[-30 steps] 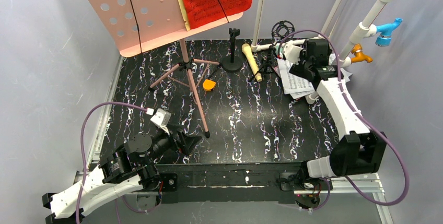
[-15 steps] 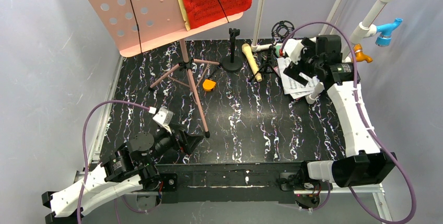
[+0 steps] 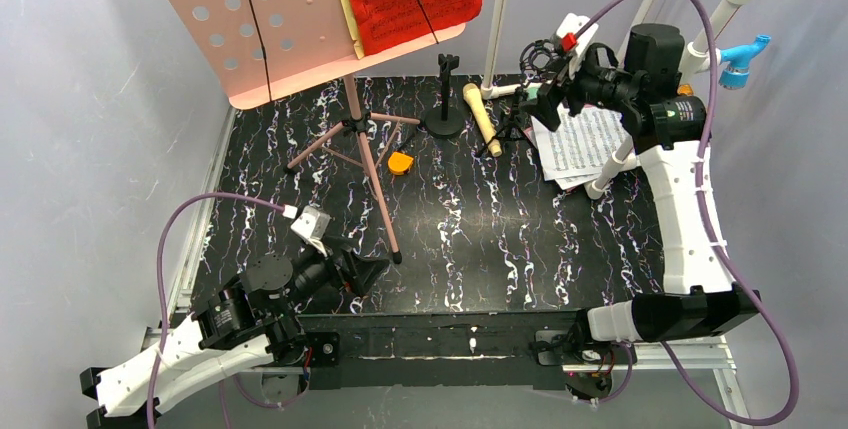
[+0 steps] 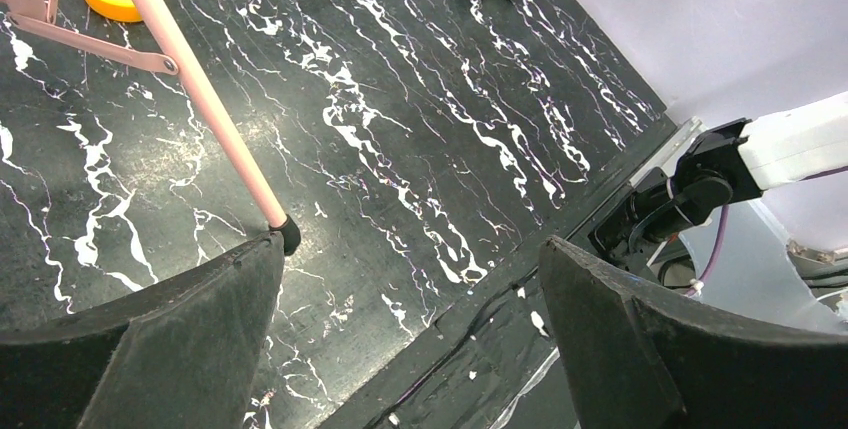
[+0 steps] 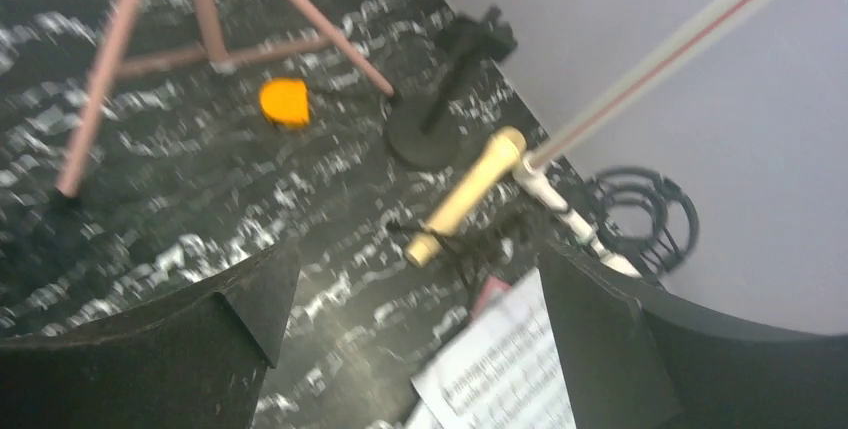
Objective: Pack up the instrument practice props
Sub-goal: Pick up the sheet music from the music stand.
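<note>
Three grey walls (image 3: 70, 149) enclose black veined tabletop (image 3: 500, 239) bearing pink tripod (image 3: 353, 125).

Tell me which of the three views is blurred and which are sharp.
Right wrist view: blurred throughout, with the beige microphone and the sheet music soft-edged. Left wrist view: sharp, the pink tripod leg crisp against the tabletop. Top external view: sharp and evenly lit, no strong glare.
</note>
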{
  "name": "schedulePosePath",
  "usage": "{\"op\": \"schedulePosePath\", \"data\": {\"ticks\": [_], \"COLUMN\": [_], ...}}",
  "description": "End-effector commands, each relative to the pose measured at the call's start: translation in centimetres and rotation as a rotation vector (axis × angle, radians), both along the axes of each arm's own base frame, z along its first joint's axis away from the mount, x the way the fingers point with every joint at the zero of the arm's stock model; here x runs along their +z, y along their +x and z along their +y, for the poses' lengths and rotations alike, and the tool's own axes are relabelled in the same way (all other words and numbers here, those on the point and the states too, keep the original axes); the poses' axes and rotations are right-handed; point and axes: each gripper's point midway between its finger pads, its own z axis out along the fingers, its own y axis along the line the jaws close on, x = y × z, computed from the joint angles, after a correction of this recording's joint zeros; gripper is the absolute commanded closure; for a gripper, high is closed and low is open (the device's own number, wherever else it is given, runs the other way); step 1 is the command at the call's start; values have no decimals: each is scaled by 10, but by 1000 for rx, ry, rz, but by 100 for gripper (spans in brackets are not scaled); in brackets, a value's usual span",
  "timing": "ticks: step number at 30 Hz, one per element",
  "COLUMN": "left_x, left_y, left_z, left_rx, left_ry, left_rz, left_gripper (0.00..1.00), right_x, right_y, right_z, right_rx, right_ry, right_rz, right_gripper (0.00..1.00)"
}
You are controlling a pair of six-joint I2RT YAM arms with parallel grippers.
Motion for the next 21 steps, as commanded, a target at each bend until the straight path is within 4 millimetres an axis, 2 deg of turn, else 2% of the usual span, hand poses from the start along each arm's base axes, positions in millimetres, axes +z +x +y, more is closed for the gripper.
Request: {"op": "schedulePosePath", "data": {"ticks": [1, 9, 17, 21], "left_x": [3, 7, 10, 10], "left_y": [1, 0, 0, 0], "left_z": [3, 4, 3, 2], "left_rx": [13, 8, 7, 5], "left_ry": [-24, -12, -23, -23], "left_rz": [-18, -19, -24, -20], "left_gripper": [2, 2, 2, 2], "right_x": [63, 113, 136, 140], "right_y": [-7, -2, 5, 8], "right_z": [32, 48, 51, 52], "right_rx": [113, 153, 158, 161], "right_ry": [270, 525, 621, 652], "right_rz": [-23, -20, -26, -22], "right_gripper": [2, 1, 1, 2]}}
